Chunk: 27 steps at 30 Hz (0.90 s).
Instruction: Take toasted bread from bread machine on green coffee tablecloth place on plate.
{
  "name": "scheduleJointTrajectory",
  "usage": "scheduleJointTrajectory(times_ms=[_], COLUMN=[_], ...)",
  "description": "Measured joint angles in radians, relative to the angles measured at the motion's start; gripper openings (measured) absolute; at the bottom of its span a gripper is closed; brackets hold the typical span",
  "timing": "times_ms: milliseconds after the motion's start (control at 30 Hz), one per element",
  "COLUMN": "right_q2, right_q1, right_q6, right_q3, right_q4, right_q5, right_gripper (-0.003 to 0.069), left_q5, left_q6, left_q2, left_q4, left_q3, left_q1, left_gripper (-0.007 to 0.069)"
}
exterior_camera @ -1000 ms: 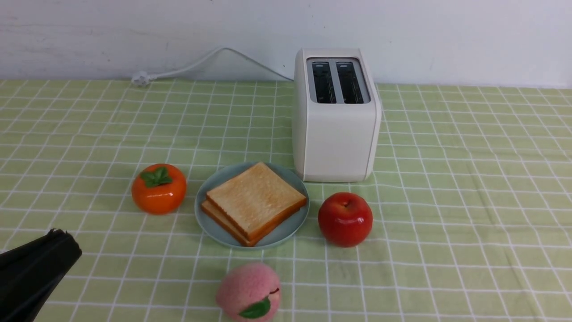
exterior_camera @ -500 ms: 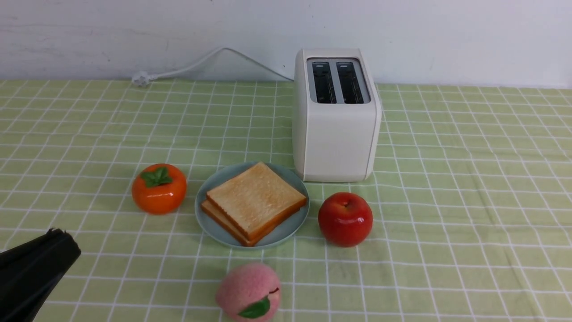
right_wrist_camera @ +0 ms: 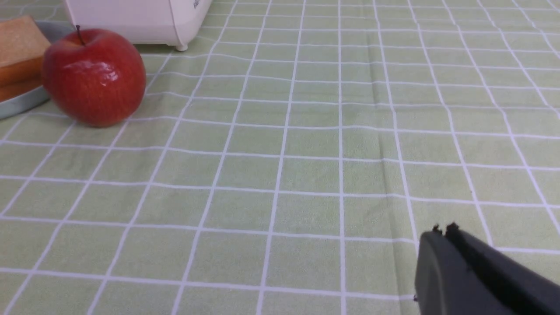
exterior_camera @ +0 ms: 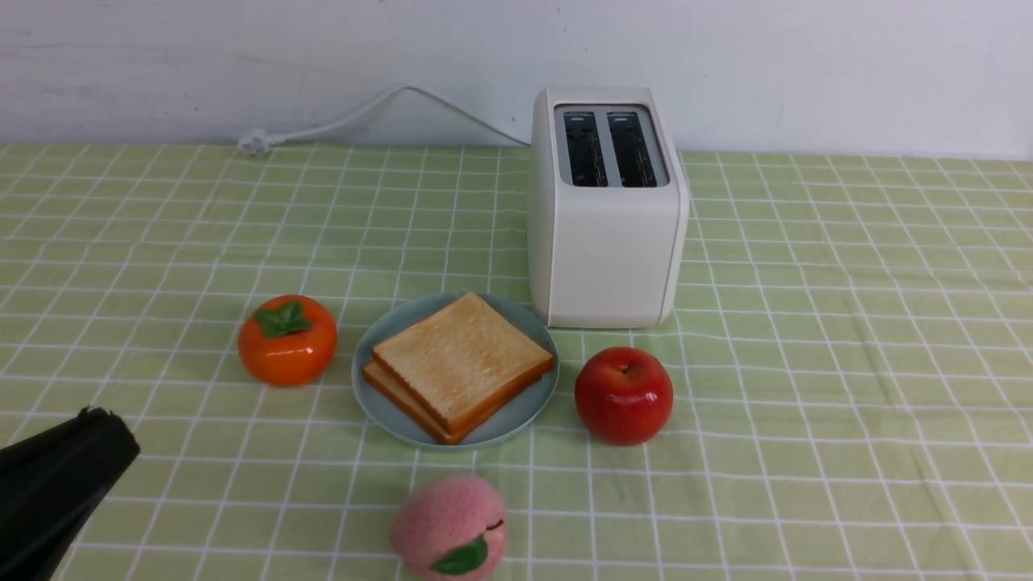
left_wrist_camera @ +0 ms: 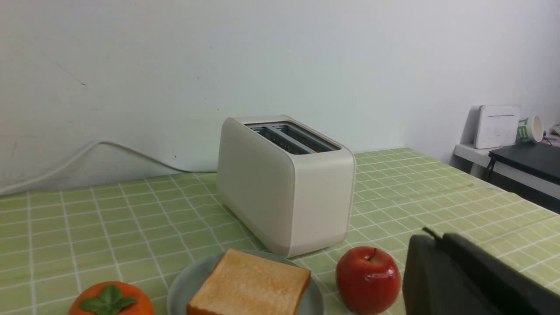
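Observation:
Two toasted bread slices [exterior_camera: 462, 365] lie stacked on the pale blue-green plate [exterior_camera: 529, 411], in front of the white bread machine [exterior_camera: 607, 242], whose two slots are empty. All rest on the green checked tablecloth [exterior_camera: 807, 339]. My left gripper [exterior_camera: 101, 420] is shut and empty, high at the front left, well apart from the plate; it also shows in the left wrist view [left_wrist_camera: 431, 238]. My right gripper [right_wrist_camera: 442, 229] is shut and empty above bare cloth; it is out of the front view. The toast [left_wrist_camera: 251, 284] and the bread machine [left_wrist_camera: 284, 188] also show in the left wrist view.
An orange persimmon [exterior_camera: 286, 340] sits left of the plate, a red apple [exterior_camera: 623, 395] to its right, and a pink peach [exterior_camera: 449, 526] in front. The white power cord [exterior_camera: 355, 117] runs along the back wall.
My left gripper has barely moved. Nothing else has moved.

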Motion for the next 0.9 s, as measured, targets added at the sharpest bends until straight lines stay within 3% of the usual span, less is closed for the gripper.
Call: scheduleJointTrajectory(times_ms=[67,167,333,367,400,433,533,700,900], right_q2=[0.000,0.000,0.000,0.000,0.000,0.000,0.000,0.000,0.000], right_q1=[0.000,0.000,0.000,0.000,0.000,0.000,0.000,0.000,0.000], right_q6=[0.000,0.000,0.000,0.000,0.000,0.000,0.000,0.000,0.000], right_q3=[0.000,0.000,0.000,0.000,0.000,0.000,0.000,0.000,0.000], right_q4=[0.000,0.000,0.000,0.000,0.000,0.000,0.000,0.000,0.000], right_q5=[0.000,0.000,0.000,0.000,0.000,0.000,0.000,0.000,0.000], right_gripper=[-0.0008,-0.0005,0.0000,0.0000,0.0001,0.0002,0.0003,0.0010,0.0017], left_q5=[-0.021,-0.019,0.021,0.023,0.041,0.053,0.050,0.004,-0.039], left_q6=[-0.033,-0.233,-0.872,-0.896,-1.082,-1.184,-1.398,-1.456,-1.315], left_q2=[0.000,0.000,0.000,0.000,0.000,0.000,-0.012,-0.070,-0.220], left_q4=[0.109,0.389,1.006,1.006,1.150,1.257,1.437,1.470,1.302], left_q3=[0.000,0.000,0.000,0.000,0.000,0.000,0.020,0.103,0.268], left_q1=[0.000,0.000,0.000,0.000,0.000,0.000,0.000,0.015,0.139], left_gripper=[0.0006,-0.0013,-0.0013,-0.0013,-0.0013,-0.0013,-0.0013,-0.0013,-0.0013])
